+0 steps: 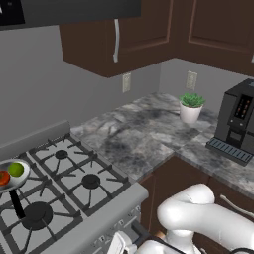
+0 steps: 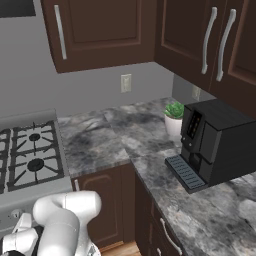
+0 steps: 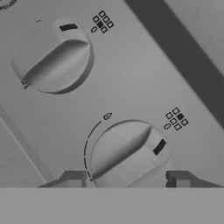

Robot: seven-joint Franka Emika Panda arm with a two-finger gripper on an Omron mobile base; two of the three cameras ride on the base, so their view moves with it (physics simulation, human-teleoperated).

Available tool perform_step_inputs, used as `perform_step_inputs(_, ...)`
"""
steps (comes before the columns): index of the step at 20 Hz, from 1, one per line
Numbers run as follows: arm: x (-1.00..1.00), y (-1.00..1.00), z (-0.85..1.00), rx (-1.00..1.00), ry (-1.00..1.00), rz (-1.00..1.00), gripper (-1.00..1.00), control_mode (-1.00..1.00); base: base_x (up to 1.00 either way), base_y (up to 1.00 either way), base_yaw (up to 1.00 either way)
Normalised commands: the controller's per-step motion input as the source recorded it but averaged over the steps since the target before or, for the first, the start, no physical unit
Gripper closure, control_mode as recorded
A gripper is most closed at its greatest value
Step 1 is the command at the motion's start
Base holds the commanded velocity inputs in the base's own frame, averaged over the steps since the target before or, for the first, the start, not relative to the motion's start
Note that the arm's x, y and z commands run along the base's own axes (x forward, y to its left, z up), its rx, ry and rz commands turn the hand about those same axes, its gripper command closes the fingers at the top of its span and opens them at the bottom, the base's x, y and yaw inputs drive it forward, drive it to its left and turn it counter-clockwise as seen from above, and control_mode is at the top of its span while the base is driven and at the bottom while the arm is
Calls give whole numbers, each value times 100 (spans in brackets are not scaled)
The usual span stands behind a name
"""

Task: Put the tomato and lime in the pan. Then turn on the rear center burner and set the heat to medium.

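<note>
On the silver front panel of the stove, the two-finger gripper was held close over a round grey control knob.

Its two dark fingertips were seen spread to either side of that knob, the jaws open and nothing gripped between them; whether the tips touched the knob could not be told. A second grey knob was seen further along the panel. At the left edge of the left base view, the shiny silver round pan with its straight black handle was seen over the black iron grates of the silver stove, with the small red-orange tomato and the small yellow-green lime lying inside it, just beside each other.
</note>
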Motion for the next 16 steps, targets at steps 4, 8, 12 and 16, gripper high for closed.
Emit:
perform_step_inputs(4, 0, -3, 0, 10, 0, 0, -100, -100, 0, 0, 0)
perform_step_inputs(8, 0, 0, 0, 0, 0, 0, 100, -100, 0, 0, 0)
perform_step_inputs(12, 0, 0, 0, 0, 0, 0, 100, -100, 0, 0, 0)
perform_step_inputs(16, 0, 0, 9, 0, -1, 0, 100, -100, 0, 0, 0)
